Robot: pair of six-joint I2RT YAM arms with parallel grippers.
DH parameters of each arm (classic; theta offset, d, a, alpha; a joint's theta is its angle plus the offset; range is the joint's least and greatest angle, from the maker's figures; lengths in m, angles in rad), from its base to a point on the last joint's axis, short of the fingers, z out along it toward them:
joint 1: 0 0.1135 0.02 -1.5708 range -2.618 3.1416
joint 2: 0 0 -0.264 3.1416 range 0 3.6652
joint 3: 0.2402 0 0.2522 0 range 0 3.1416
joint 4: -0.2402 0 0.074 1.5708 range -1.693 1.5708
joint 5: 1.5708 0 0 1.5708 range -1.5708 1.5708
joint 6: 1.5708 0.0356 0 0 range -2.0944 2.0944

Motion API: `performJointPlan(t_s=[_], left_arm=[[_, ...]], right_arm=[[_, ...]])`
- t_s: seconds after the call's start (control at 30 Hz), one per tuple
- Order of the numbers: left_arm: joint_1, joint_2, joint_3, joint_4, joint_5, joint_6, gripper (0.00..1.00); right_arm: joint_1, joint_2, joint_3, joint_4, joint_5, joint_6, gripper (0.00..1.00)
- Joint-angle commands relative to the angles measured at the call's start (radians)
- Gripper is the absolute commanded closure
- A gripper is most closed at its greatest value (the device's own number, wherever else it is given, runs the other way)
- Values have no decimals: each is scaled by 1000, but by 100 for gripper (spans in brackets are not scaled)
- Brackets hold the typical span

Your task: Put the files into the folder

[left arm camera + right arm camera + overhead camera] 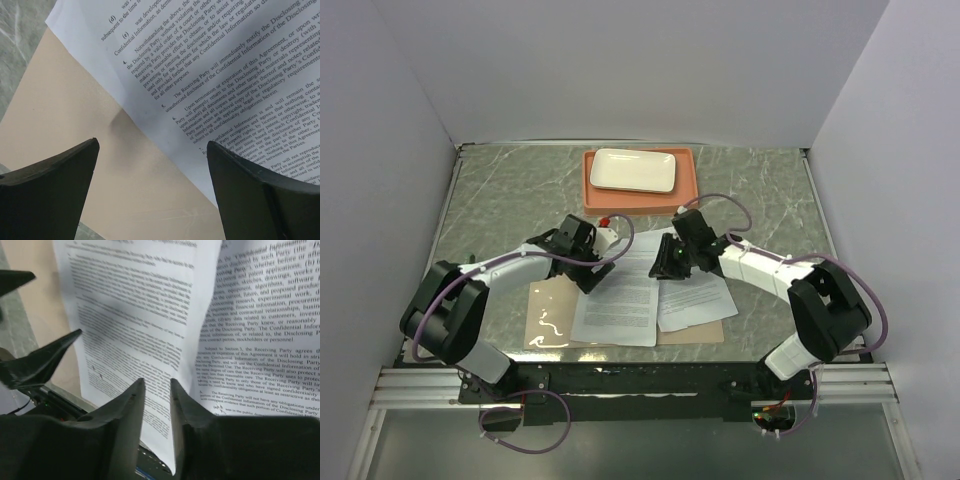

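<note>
At the left we see the open folder (542,300) lying flat near the table's front edge, its glossy pocket showing. Our left gripper (152,185) hangs spread over tan cardboard and the edge of the left file (618,305). The right file (692,300) lies partly under it, also on the folder. Our right gripper (156,382) sits over both sheets with its fingers nearly together. We cannot tell whether they pinch paper.

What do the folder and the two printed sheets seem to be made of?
Folder: probably cardboard, matte tan, flat and even; its pocket looks like clear plastic, from white glare. Sheets: thin white paper, printed black, one curling.
</note>
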Motion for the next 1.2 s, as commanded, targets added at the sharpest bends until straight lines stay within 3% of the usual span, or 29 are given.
performJointPlan(t_s=[0.0, 0.03, 0.1, 0.17, 0.27, 0.53, 0.87, 1.17], left_arm=[[-12, 22, 1, 40, -17, 15, 4], [-18, 25, -3, 44, -46, 16, 4], [-26, 22, -16, 49, -57, 19, 4], [-30, 24, -23, 49, -58, 18, 4], [-35, 30, -28, 51, -66, 16, 4], [-47, 34, -39, 58, -72, -1, 4], [-72, 24, -63, 57, -95, -21, 3], [-79, 10, -62, 37, -81, -36, 4]], right_arm=[[9, 14, -16, 36, -18, -33, 57], [7, 17, -15, 30, -10, -41, 48], [6, 16, -19, 18, -4, -56, 43], [6, 7, -22, 12, 15, -65, 31], [7, -1, -12, 1, 21, -79, 28], [7, 39, 7, 26, -13, -67, 41], [7, 91, -24, 99, -53, -59, 46], [9, 60, -48, 181, -100, -45, 67]])
